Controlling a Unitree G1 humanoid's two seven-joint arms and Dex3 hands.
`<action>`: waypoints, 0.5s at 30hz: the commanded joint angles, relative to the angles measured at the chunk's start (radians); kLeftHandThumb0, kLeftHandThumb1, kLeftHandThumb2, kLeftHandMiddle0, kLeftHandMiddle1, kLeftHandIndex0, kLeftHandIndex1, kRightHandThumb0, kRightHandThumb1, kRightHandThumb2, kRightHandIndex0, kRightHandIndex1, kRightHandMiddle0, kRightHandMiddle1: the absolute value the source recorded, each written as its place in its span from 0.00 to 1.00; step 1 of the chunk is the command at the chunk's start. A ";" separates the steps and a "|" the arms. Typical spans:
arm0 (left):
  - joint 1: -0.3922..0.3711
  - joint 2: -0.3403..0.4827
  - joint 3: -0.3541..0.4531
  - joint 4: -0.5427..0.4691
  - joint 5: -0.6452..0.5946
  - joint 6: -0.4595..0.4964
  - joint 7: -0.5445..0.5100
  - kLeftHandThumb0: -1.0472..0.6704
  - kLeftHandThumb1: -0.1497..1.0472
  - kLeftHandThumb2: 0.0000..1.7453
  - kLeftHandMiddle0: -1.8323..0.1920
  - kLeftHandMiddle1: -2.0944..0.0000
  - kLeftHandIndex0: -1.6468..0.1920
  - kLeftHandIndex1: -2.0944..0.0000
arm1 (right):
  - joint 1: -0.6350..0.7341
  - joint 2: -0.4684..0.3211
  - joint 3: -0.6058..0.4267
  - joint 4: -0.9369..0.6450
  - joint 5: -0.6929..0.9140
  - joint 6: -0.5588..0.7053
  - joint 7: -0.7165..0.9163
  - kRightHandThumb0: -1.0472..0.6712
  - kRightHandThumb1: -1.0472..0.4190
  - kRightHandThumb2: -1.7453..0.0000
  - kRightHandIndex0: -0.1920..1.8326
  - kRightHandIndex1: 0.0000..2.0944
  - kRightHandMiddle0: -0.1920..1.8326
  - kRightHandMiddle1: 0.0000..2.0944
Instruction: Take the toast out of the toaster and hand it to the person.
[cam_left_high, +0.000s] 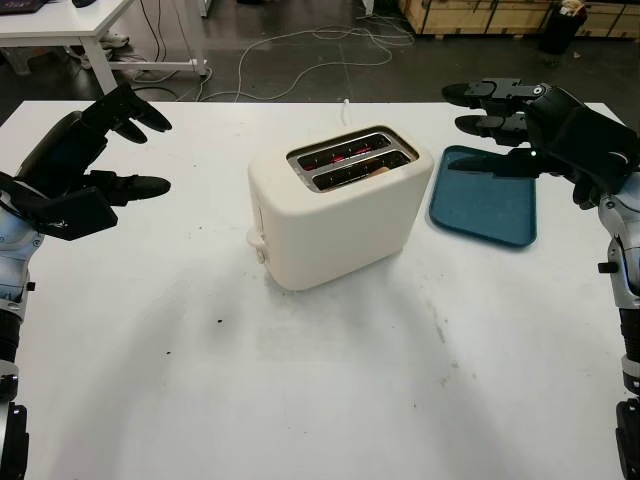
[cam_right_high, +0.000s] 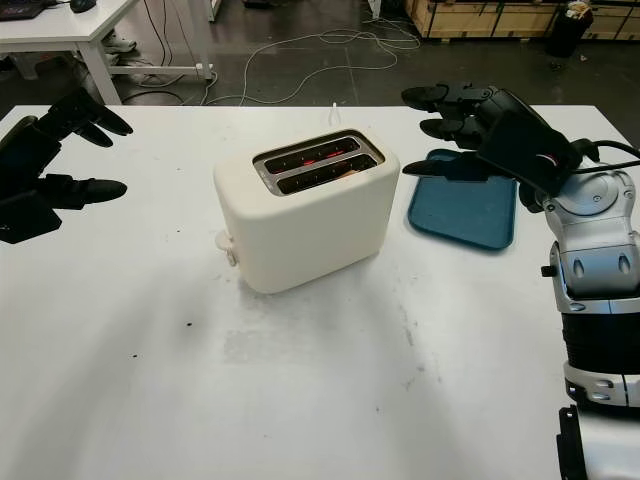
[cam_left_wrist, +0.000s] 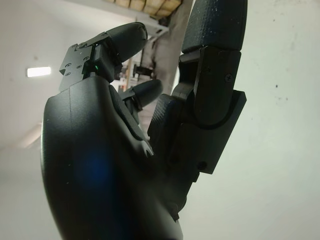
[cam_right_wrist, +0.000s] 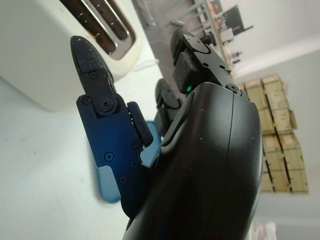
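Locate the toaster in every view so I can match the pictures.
Left eye view: toaster at centre, on the white table.
Right eye view: toaster left of centre.
Left wrist view: not in it.
Right wrist view: toaster in a corner, beyond the right hand's fingers.
Shared landmark: the blue tray, beside the toaster in both eye views and the right wrist view.

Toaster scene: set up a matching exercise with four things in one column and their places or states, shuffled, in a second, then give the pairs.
Things:
1. toaster
2. tray
3. left hand
4. right hand

Places or states:
A. blue, flat on the table on the robot's right
B. open, raised above the tray
C. cream, mid-table, slots glowing red
D. open, raised over the table's left side

Pairs: 1-C, 2-A, 3-D, 4-B
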 joint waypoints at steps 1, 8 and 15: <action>0.007 -0.004 0.011 -0.011 -0.004 0.009 0.014 0.00 0.89 0.19 0.91 0.25 0.90 0.31 | -0.008 -0.002 -0.006 0.002 0.002 -0.010 -0.003 0.30 0.20 1.00 0.32 0.01 0.32 0.00; 0.005 -0.003 0.008 -0.008 -0.001 0.006 0.018 0.00 0.89 0.19 0.91 0.25 0.90 0.31 | -0.006 0.001 -0.007 -0.011 0.011 0.007 -0.004 0.30 0.19 1.00 0.31 0.01 0.32 0.00; 0.008 -0.001 0.003 -0.014 0.011 0.014 0.028 0.00 0.89 0.19 0.91 0.24 0.90 0.31 | -0.006 -0.003 -0.002 -0.013 0.000 0.011 -0.009 0.29 0.19 1.00 0.32 0.01 0.32 0.00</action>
